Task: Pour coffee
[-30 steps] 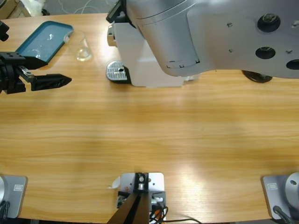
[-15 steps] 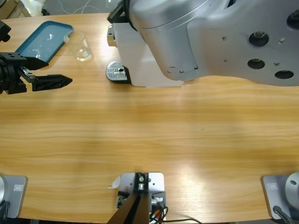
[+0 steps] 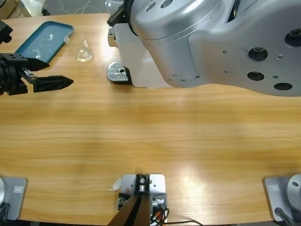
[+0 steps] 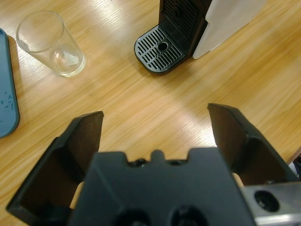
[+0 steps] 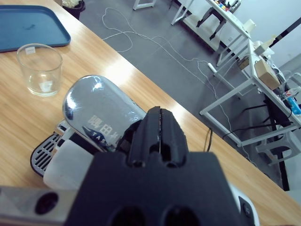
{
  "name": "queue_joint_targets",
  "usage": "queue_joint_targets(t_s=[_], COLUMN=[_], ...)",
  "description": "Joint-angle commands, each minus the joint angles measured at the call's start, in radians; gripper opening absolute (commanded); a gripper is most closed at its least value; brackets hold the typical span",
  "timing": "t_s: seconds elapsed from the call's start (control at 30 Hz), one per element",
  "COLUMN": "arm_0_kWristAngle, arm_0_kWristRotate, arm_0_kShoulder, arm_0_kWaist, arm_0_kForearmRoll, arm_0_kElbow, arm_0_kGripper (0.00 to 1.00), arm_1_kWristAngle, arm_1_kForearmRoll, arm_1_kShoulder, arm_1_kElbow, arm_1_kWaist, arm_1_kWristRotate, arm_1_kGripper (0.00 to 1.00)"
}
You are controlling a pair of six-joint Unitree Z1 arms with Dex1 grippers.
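The white coffee machine stands at the back of the table, its round drip tray facing left. A clear glass sits left of it on the wood, apart from the drip tray; no coffee shows in the glass or anywhere else. My left gripper hovers at the table's left side, open and holding nothing, pointing toward the machine. My right arm hangs over the machine. The right gripper is shut just above the machine's chrome lid; whether it touches the lid is unclear.
A blue tray lies at the back left corner, beside the glass. The right arm's large silver elbow hides most of the machine's top and the table's back right. Beyond the far table edge, cables lie on the floor.
The right arm's silver elbow has swung toward the front of the table. The left gripper, the glass and the tray have not moved.
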Motion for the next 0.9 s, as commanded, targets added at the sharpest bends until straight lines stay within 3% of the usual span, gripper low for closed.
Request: queue_joint_targets(t_s=[0.03, 0.73, 0.9], arm_0_kWristAngle=[-0.009, -0.015, -0.015], arm_0_kWristRotate=[0.003, 0.003, 0.003], arm_0_kShoulder=[0.032, 0.038, 0.047], arm_0_kWaist=[-0.008, -0.008, -0.008], arm_0_kForearmRoll=[-0.004, -0.003, -0.003], arm_0_kElbow=[0.029, 0.027, 0.026], arm_0_kGripper=[0.959, 0.959, 0.959], arm_1_kWristAngle=[0.04, 0.036, 0.002], arm_1_kForearmRoll=[0.024, -0.011, -0.002], arm_1_kShoulder=[0.186, 0.185, 0.117], arm_1_kElbow=[0.133, 0.2, 0.188], arm_1_kWaist=[0.031, 0.035, 0.035], arm_1_kWristRotate=[0.024, 0.068, 0.047], arm_1_kGripper=[0.0, 0.0, 0.0])
